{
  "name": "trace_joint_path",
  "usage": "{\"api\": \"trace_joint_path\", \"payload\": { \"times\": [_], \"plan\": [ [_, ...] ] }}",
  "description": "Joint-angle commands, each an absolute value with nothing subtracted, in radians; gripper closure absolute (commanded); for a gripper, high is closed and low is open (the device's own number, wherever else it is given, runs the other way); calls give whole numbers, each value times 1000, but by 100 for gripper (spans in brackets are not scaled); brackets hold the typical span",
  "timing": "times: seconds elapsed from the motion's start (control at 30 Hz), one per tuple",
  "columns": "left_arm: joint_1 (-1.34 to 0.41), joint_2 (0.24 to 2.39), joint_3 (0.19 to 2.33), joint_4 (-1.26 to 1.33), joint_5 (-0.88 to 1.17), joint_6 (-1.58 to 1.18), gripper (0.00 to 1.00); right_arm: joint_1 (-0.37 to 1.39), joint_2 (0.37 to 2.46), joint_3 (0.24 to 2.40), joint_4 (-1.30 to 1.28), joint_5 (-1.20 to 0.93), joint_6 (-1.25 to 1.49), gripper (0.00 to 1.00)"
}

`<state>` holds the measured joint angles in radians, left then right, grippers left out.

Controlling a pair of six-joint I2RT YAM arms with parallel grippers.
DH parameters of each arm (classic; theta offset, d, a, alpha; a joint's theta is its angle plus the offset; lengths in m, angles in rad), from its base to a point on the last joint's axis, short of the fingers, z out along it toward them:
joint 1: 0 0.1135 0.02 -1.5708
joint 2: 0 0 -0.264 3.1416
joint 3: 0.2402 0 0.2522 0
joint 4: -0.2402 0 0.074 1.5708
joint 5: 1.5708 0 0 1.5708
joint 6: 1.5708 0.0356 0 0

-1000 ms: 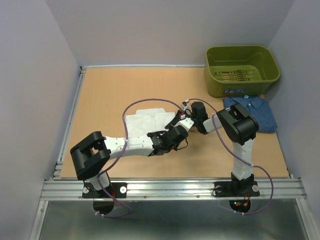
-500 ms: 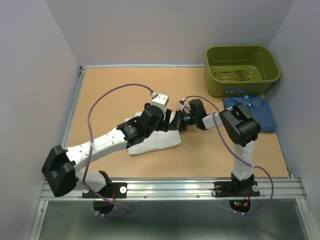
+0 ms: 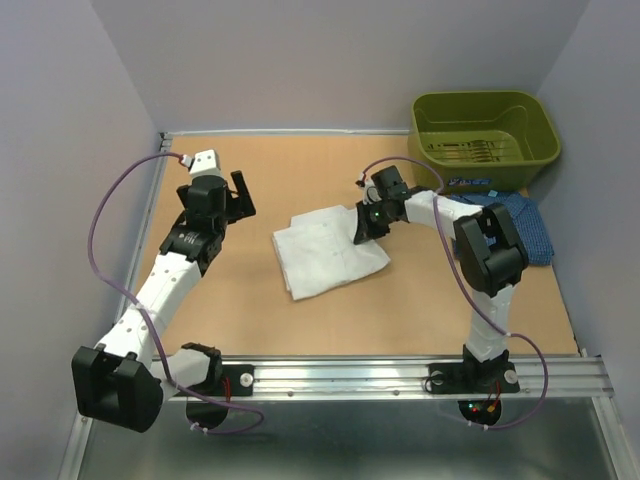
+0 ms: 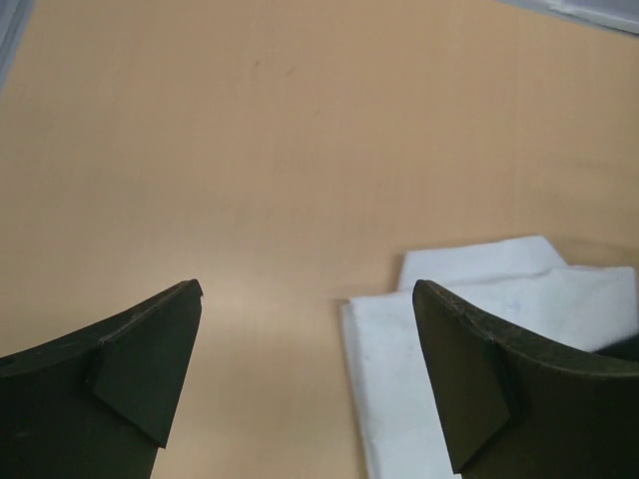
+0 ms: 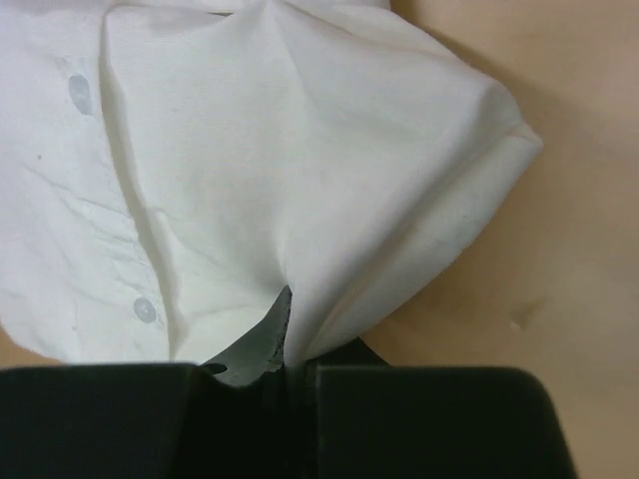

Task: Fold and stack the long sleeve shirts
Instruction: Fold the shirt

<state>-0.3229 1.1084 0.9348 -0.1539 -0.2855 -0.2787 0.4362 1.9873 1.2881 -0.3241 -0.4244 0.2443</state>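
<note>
On the left, stretched forward and outward, with left end effector (image 3: 238,197) spread wide, holding nothing. On the right, bent inward, with right end effector (image 3: 362,225) pinched tight on white shirt (image 3: 325,258).

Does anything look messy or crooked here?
Yes. The white shirt lies crooked on the table, and its edge is bunched up where the right gripper pinches it. The blue shirt sits apart by the bin.

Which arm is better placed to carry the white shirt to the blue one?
Right. The right gripper is shut on the edge of the white shirt, near the blue shirt. The left gripper is open, away from both.
</note>
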Motion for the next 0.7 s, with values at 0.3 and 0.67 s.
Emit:
{"api": "trace_joint_path", "payload": {
  "times": [0.3,0.67],
  "plan": [
    [-252,1034,881,-167,-442,-316,1,417,1951,1840,-891,312,-113,99],
    [-242,1051,884,-166,-442,-322,2,554,1989,2166,-911,902,-385,99]
  ]
}}
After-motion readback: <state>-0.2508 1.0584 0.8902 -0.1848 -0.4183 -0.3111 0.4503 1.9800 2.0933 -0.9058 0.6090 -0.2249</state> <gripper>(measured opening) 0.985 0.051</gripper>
